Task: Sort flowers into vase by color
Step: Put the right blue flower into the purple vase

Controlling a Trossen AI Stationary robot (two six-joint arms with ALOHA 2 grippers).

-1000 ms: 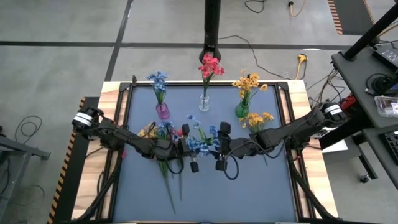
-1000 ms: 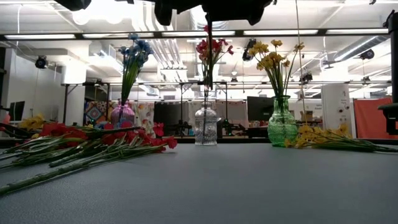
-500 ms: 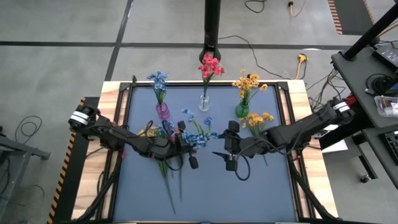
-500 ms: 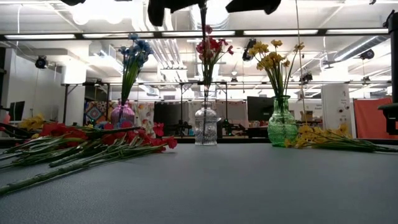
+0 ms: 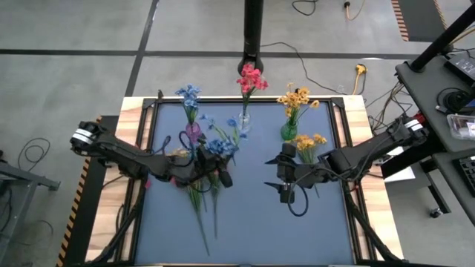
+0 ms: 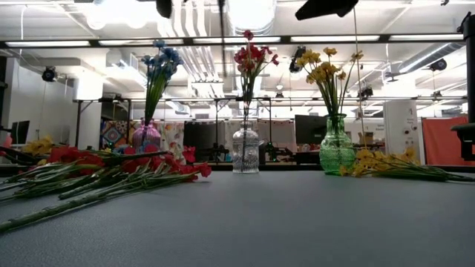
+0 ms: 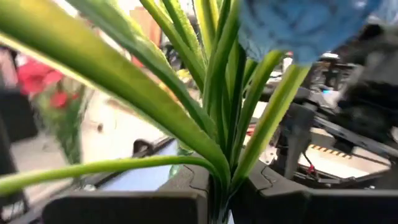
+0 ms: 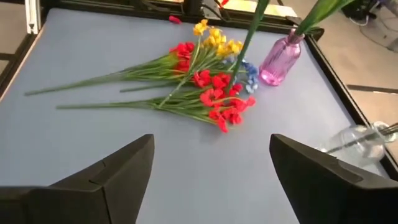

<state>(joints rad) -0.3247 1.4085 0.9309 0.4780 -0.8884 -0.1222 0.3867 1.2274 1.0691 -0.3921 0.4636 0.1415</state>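
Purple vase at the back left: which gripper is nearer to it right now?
Left. The left gripper, shut on the blue sprig, sits just in front of the purple vase, slightly toward the table's middle. The right gripper is open and empty, farther off on the table's right half.

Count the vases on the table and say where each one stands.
3, in a row along the far edge: the purple vase toward the left arm's side, the clear vase in the middle, the green vase toward the right arm's side. None seems hidden.

Grey concrete floor (image 5: 74, 30), black pole (image 5: 254, 26), ceiling strip lights (image 6: 326, 38) (bright)
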